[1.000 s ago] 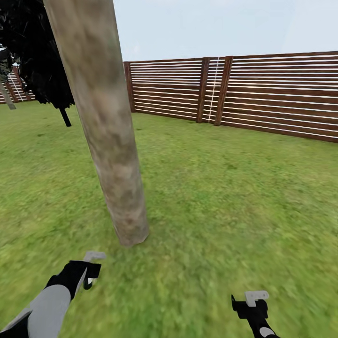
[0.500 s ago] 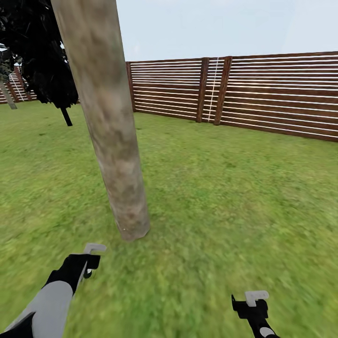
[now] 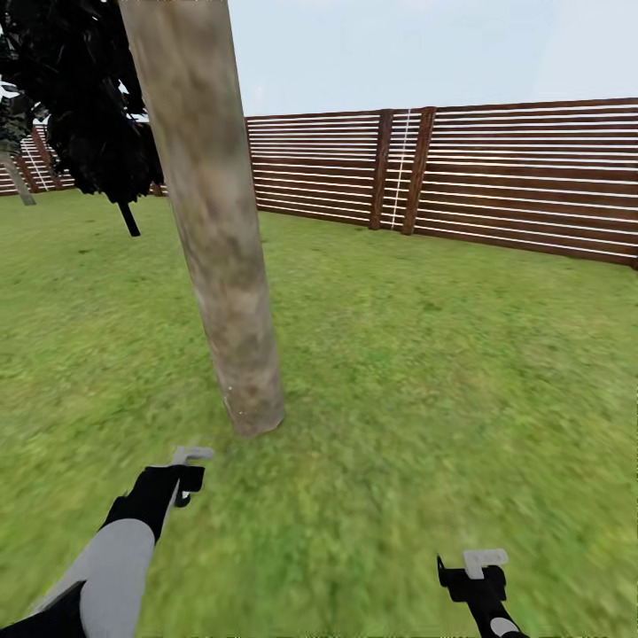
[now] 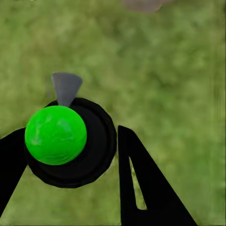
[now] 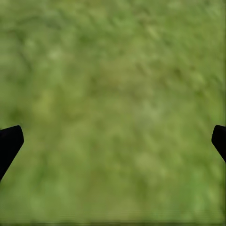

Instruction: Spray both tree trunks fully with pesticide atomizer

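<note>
Left gripper (image 4: pixel 70 155) is being kept closed around the atomizer (image 4: pixel 66 141), a black body with a green ball top and a grey nozzle, with one black finger (image 4: pixel 141 188) seen beside it over grass (image 4: pixel 179 84). On the head camera, the left gripper (image 3: pixel 182 483) is being held low, near the foot of the trunk (image 3: pixel 217 257), which is leaning up out of the lawn. A few white specks are being seen on the bark. Right gripper (image 5: pixel 113 136) is being carried open and empty over grass, well apart from the tree. For good coverage, the nozzle should probably be raised and aimed squarely at the bark, then swept along and around the trunk. A fence (image 3: pixel 496 177) is bounding the garden behind.
</note>
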Robot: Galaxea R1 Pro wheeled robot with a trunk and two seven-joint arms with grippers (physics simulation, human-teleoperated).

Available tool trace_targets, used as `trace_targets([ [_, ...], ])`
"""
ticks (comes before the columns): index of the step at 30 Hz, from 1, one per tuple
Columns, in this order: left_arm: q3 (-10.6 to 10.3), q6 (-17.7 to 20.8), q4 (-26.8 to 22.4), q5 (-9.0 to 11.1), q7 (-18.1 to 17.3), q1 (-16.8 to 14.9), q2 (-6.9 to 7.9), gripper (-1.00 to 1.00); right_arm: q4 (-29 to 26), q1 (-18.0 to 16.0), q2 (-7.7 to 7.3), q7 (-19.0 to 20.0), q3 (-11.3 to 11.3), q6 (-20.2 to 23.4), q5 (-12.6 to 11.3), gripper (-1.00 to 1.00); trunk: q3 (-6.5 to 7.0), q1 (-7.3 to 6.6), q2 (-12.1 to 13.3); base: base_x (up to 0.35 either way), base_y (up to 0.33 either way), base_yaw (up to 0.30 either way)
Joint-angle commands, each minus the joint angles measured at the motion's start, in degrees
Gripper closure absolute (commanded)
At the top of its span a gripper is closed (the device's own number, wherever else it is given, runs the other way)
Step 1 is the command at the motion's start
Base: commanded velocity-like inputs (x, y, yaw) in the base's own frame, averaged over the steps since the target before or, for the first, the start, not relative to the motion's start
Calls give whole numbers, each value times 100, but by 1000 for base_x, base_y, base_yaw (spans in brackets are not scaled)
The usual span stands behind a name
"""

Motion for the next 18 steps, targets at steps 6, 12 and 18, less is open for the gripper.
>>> trace_targets([
  [6,-32,225,-103,-29,2,-397,-283,100,0,3,0,0,1,0,0,-100,0,0,0,-8,0,0],
  [12,-43,541,-345,-69,-431,-576,-519,100,0,1,0,0,9,0,0,-100,0,0,0,0,0,0],
  [18,-65,1290,-642,-85,-501,-1193,-227,100,0,1,-8,0,9,0,2,-100,0,0,0,0,0,0],
])
